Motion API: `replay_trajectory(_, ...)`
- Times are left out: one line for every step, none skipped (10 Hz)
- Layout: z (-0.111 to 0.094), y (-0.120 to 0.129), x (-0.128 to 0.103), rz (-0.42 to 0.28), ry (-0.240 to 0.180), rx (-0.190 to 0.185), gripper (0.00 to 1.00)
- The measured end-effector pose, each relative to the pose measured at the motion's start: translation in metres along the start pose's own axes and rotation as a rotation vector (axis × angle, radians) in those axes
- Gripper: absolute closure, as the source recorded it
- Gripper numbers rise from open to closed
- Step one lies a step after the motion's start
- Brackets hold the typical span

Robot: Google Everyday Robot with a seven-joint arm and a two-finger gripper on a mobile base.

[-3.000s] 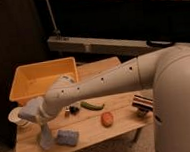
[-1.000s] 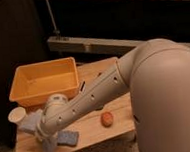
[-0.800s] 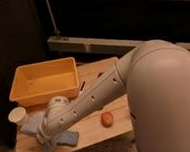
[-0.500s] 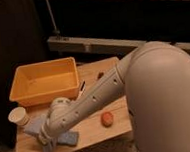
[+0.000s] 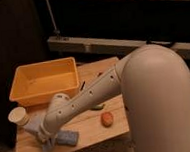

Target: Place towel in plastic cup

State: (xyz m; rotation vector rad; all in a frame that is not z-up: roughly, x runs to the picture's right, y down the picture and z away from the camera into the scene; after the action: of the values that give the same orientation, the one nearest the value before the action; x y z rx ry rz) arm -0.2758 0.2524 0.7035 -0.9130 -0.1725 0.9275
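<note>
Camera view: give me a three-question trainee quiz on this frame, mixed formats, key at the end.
1. True or false: the yellow bin sits at the table's rear left.
2. Which lies nearest the gripper? A) small orange object B) blue sponge C) yellow bin
3. Fill in: the cup stands at the table's ____ edge.

Key: 1 true; 2 B; 3 left. The gripper is low at the front left corner, beside the sponge.

White arm (image 5: 139,81), pale blue-grey gripper, blue sponge (image 5: 68,138), yellow bin (image 5: 44,81), orange ball (image 5: 107,119), gripper (image 5: 43,137) low over the table.
</note>
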Motion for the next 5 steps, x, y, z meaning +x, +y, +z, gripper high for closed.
replay_trajectory(0.0010, -0.0015, -0.0020, 0.010, 0.013, -0.004, 0.45)
replay_trajectory(0.0012, -0.0026, -0.0034, 0.018, 0.024, -0.008, 0.35)
replay_trajectory(0.0010, -0.0038, -0.0037, 0.025, 0.033, -0.012, 0.25)
replay_trajectory(0.0001, -0.0033, -0.0053, 0.025, 0.041, -0.014, 0.20)
replay_trajectory(-0.0014, -0.0025, -0.0083, 0.021, 0.045, -0.017, 0.20)
